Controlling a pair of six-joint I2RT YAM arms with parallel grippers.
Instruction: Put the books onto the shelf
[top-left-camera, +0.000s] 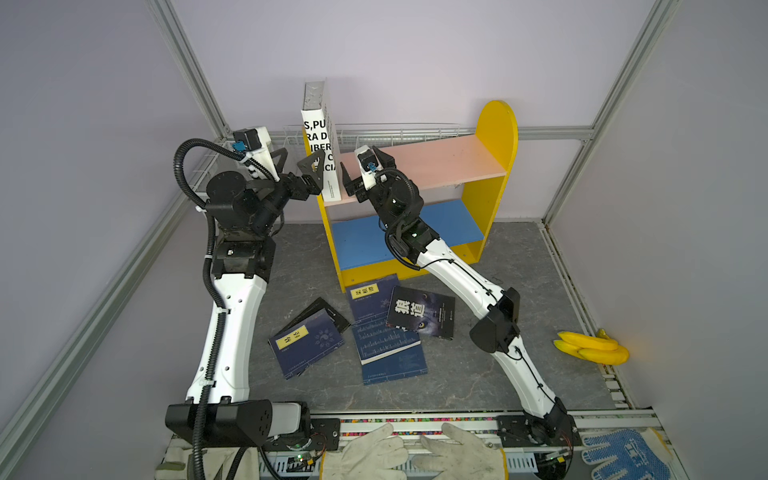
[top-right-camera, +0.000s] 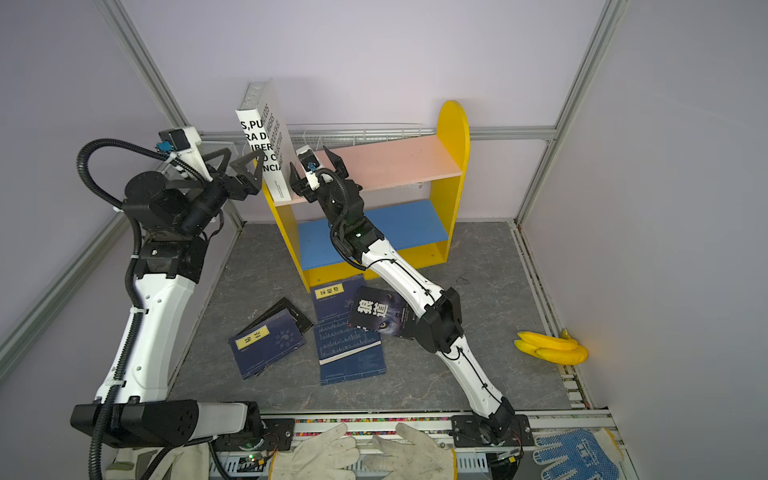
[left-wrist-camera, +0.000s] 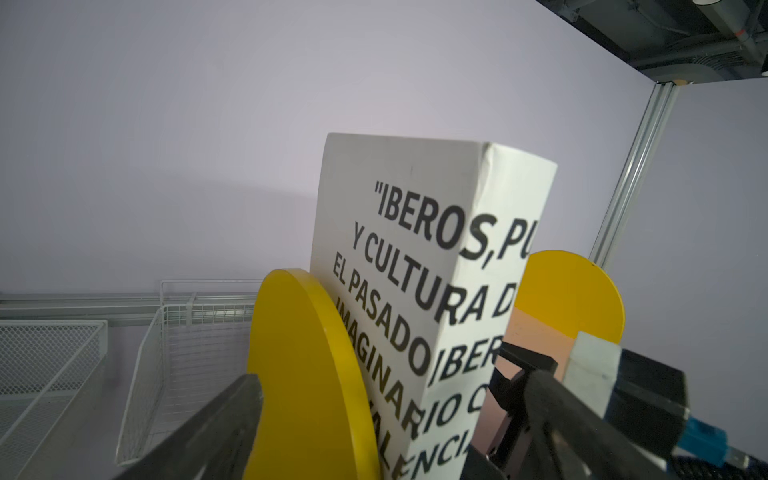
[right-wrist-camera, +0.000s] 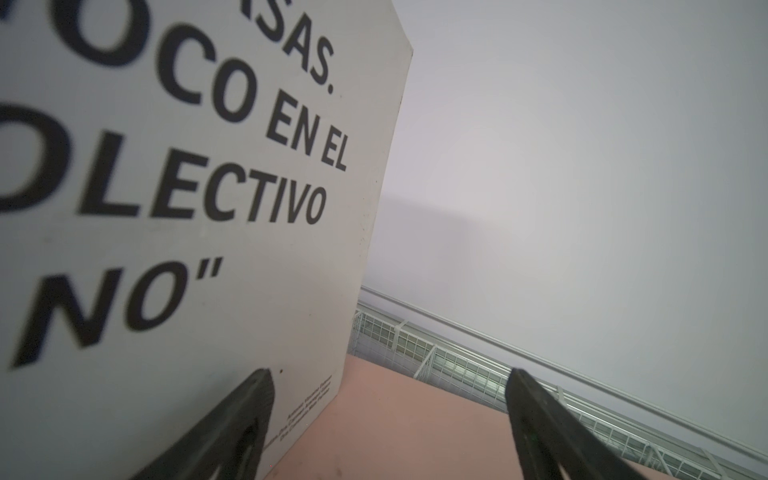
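The white book (top-left-camera: 318, 137) stands upright on the shelf (top-left-camera: 496, 137), at the left end of its pink upper board (top-left-camera: 436, 162), just inside the round-topped yellow side (left-wrist-camera: 307, 374). It is thick. Bold black capital lettering runs across its cover and wraps onto the spine, which faces the front edge of the board. Its top rises well above the yellow side.

The left claw (top-left-camera: 303, 156) has its jaws wide apart at that end of the shelf. In the left wrist view the yellow side and the book's spine lie between its fingers (left-wrist-camera: 232, 399), and nothing is clamped. The right claw (top-left-camera: 358, 156) hovers over the pink board with its jaws also spread and empty. One finger (right-wrist-camera: 257, 386) is just beside the book's cover; whether it touches I cannot tell.

The blue lower board (top-left-camera: 374, 241) is bare. The other books lie flat on the grey worktop (top-left-camera: 519, 266) in front of the shelf:
- a navy one with a yellow label (top-left-camera: 305, 343), resting on a black one (top-left-camera: 328, 311)
- overlapping navy ones (top-left-camera: 388, 345)
- a black one with large white characters (top-left-camera: 422, 311)
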